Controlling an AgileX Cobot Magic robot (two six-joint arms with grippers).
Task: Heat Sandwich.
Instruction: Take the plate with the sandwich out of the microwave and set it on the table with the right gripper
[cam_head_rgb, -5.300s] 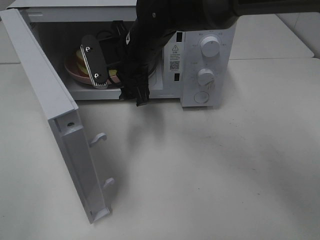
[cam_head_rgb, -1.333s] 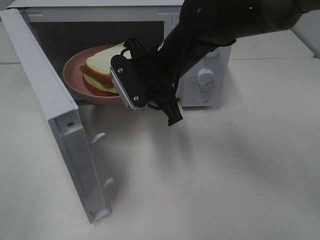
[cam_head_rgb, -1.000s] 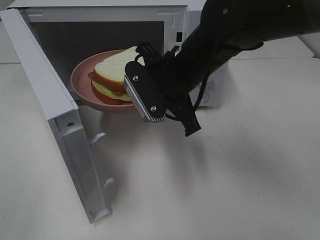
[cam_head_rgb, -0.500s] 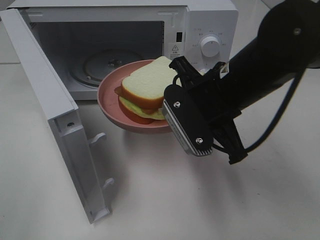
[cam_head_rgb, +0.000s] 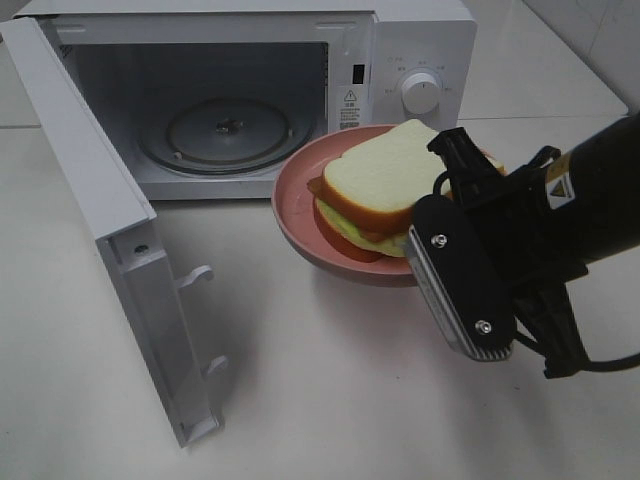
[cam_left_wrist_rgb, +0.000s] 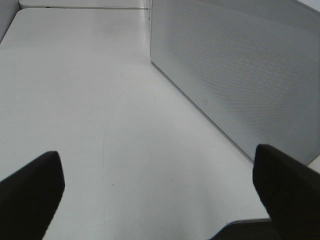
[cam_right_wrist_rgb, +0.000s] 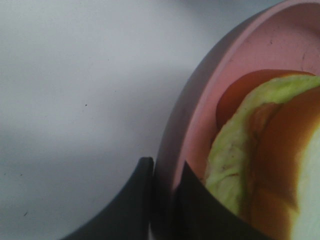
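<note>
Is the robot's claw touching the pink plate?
Touching. The right wrist view shows the right gripper with one finger on each side of the pink plate rim, pinching it with no gap. The sandwich rides on the plate.

sandwich (cam_head_rgb: 385, 180): white bread, tan-orange crust, pale yellow-green and red filling
plate (cam_head_rgb: 300, 215): pink
microwave (cam_head_rgb: 420, 40): white, grey glass turntable, white knob
right gripper (cam_right_wrist_rgb: 162, 200): black, with silver ribbed edge
table (cam_head_rgb: 330, 400): off-white, plain
left gripper (cam_left_wrist_rgb: 160, 195): black
</note>
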